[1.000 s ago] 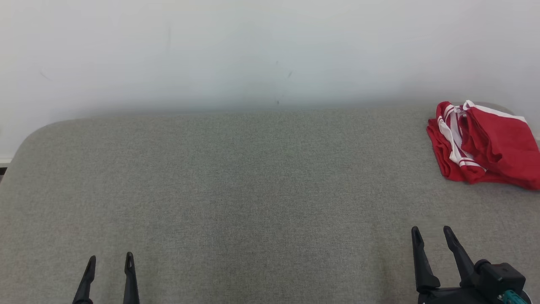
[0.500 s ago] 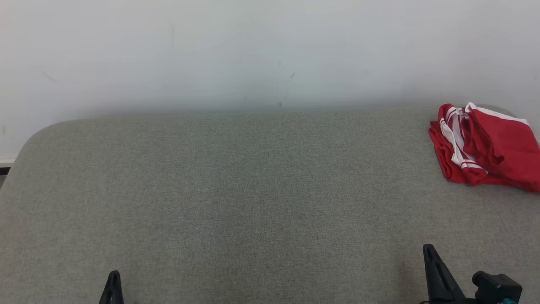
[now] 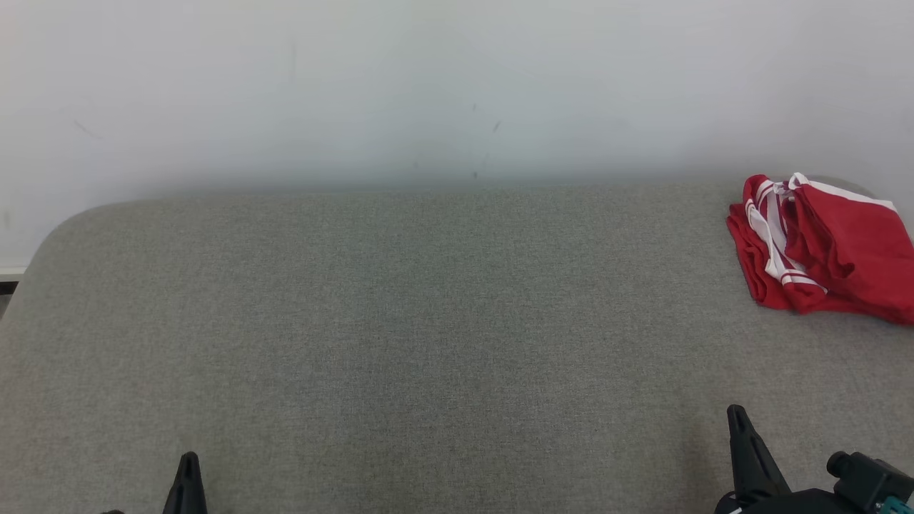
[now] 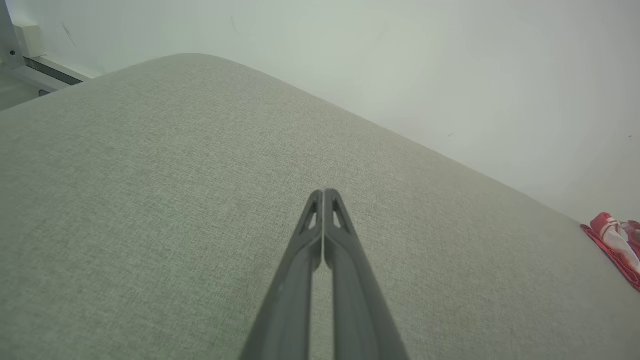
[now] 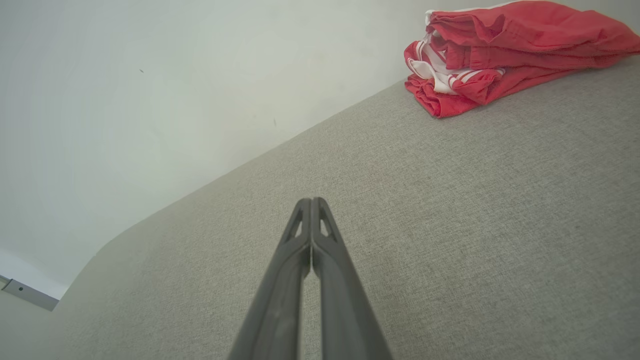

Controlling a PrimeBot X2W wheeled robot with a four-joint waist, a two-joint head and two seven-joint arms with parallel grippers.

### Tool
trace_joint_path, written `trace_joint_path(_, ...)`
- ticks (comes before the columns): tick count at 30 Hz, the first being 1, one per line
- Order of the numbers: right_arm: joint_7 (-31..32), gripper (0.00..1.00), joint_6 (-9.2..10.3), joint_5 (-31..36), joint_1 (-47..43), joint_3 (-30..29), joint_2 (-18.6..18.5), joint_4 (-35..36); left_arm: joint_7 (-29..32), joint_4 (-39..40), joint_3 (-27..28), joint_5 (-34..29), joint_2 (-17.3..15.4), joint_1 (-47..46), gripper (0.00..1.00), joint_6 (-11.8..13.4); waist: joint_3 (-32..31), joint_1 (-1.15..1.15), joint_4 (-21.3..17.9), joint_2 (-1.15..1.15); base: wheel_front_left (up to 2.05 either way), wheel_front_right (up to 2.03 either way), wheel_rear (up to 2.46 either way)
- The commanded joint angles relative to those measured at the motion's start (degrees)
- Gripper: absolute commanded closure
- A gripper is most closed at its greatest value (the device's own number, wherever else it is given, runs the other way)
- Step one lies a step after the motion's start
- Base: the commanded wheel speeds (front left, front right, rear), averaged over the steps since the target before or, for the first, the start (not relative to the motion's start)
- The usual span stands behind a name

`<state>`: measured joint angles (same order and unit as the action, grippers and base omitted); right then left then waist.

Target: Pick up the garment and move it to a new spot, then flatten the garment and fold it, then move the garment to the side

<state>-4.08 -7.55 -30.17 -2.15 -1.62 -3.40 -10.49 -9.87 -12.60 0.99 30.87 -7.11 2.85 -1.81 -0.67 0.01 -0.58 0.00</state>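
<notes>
Garment (image 3: 828, 250) is lying bunched at the far right corner of the grey fabric surface (image 3: 428, 321), near the back edge and running out past the head view's right side. It's red cloth w/ white stripe trim.

Handling (judgement): it's looking light, soft and floppy, w/ no stiffness, so it's going to sag and drag when lifted. Not fragile. The fabric may be a bit slick, so pinching a doubled fold or the trimmed hem should be holding better than a single layer. Best grab is prob. the striped edge on the heap's left side, which is facing the surface's middle and is the closest part to reach.

Orientation: the heap is stacked in layers and is wider than it is tall. Its long axis seems to be running roughly along the back edge, w/ the stripe band crossing it far-to-near. True garment axis can't be told, too crumpled.

L gripper (image 3: 187, 464) is hovering at the near left, fingers pressed together, holding nothing. R gripper (image 3: 735, 417) is at the near right, also fully closed and empty, well apart from the garment.
</notes>
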Motion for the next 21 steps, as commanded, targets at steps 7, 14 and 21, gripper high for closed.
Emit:
trace_joint_path(7,1.1,1.00,0.02,-7.3,2.1,-0.8,0.0,0.3,1.9,0.5,0.9,7.1,0.3,-2.4,1.00,-0.7,0.1,0.00,0.0,0.00,0.00,0.00,0.00)
trace_joint_path(14,2.1,1.00,0.03,-13.1,2.8,-1.2,0.1,-0.1,3.4,0.3,1.4,12.9,0.7,-3.1,1.00,-1.3,0.1,0.00,0.1,0.00,0.00,0.00,0.00)
trace_joint_path(21,3.0,1.00,0.04,-18.5,3.5,-1.6,0.1,-0.4,4.8,0.1,1.9,18.3,1.1,-3.9,1.00,-1.8,0.2,0.00,0.1,0.00,0.00,0.00,0.00)
